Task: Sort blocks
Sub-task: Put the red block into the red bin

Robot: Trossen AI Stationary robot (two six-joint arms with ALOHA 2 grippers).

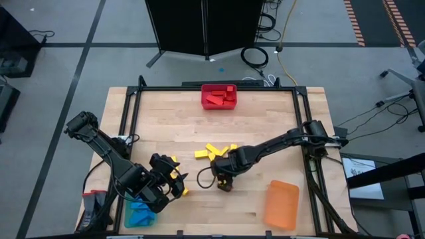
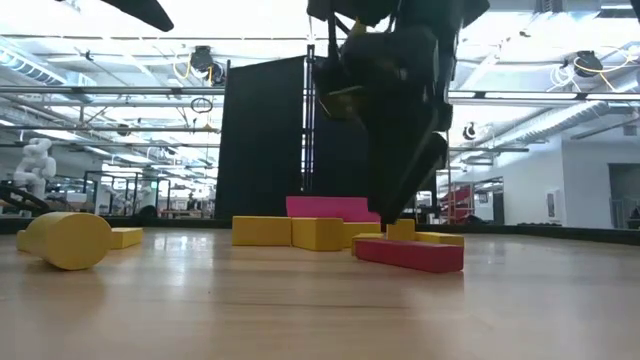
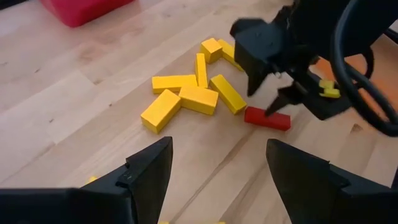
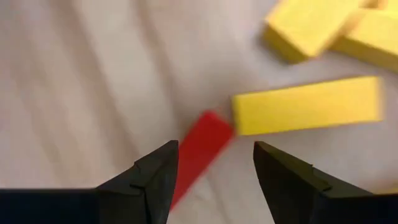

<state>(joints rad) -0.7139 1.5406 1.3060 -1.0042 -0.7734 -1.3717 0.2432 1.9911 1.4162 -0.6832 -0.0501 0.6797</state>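
A red block lies flat on the wooden table, at the near edge of a loose cluster of yellow blocks. My right gripper points steeply down just above it, open, with the red block on the table below its fingers and a yellow block beside it. The red block also shows in the low view, in front of the yellow ones. My left gripper hangs open over the table's near left part, nothing between its fingers.
A red bin holding red blocks stands at the far middle. An orange bin lies at the near right and a blue bin at the near left, below my left arm. A few yellow pieces lie by my left gripper.
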